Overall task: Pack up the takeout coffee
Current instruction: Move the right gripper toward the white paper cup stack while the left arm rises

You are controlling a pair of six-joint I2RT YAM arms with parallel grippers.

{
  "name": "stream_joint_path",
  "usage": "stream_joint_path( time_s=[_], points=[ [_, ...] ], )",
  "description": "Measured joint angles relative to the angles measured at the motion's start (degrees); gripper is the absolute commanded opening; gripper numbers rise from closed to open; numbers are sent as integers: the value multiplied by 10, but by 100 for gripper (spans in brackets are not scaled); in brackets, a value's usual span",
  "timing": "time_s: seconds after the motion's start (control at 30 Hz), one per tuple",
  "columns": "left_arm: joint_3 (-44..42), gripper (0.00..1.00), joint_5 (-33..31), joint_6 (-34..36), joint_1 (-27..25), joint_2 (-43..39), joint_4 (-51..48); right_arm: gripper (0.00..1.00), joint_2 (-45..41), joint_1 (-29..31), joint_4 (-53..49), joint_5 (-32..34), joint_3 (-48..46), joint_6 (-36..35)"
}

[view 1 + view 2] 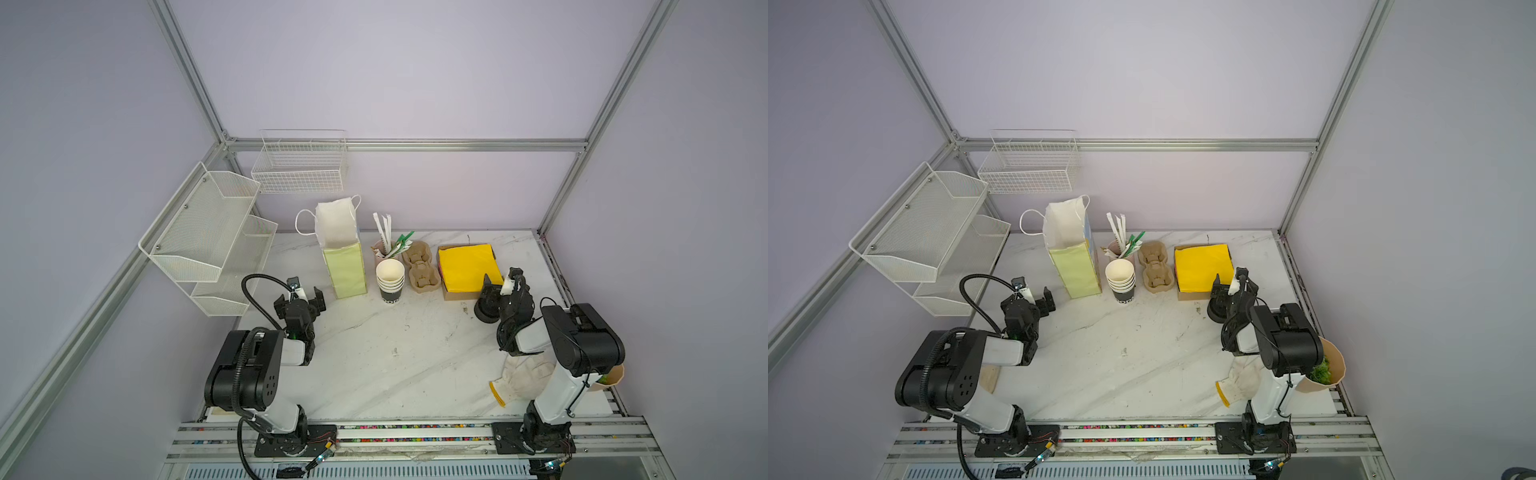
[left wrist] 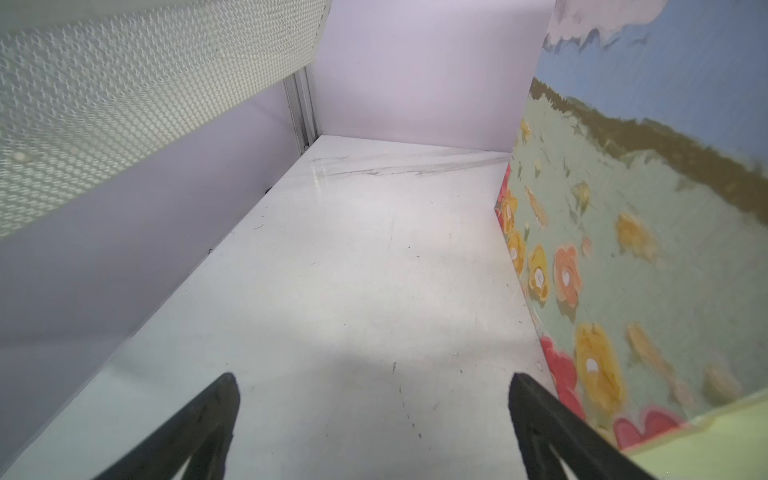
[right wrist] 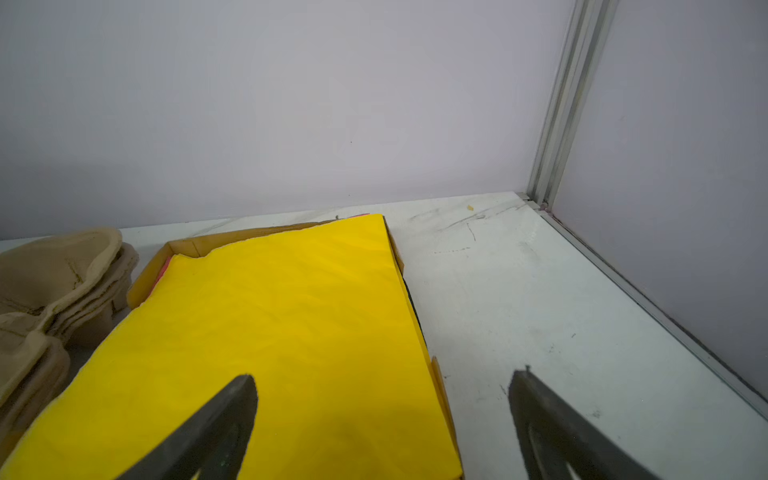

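Bench. Bag upright at back, mouth open, likely to receive coffee. Yellow-lined box at right. Coffee, dark cup, on bench by box corner, half hidden beneath right arm. Left jaws and right jaws spread, empty, likely poised.

Pale green bag (flower-painted face), yellow paper, white grey-veined table, beige pulp carriers

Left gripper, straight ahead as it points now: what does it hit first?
Nothing close: the left gripper faces bare table between the mesh shelf and the flowered paper bag. The back wall looks first in line, though depth is unclear.
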Motion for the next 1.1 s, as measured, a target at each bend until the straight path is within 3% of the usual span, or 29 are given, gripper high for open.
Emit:
stream_joint_path(
  time_s=[0.93, 1.1],
  points=[
    [0, 100, 0, 0, 0, 0, 0, 97, 0, 0, -1, 1, 0, 0],
    [0, 100, 0, 0, 0, 0, 0, 97, -77, 7, -108, 24, 26, -1]
  ],
)
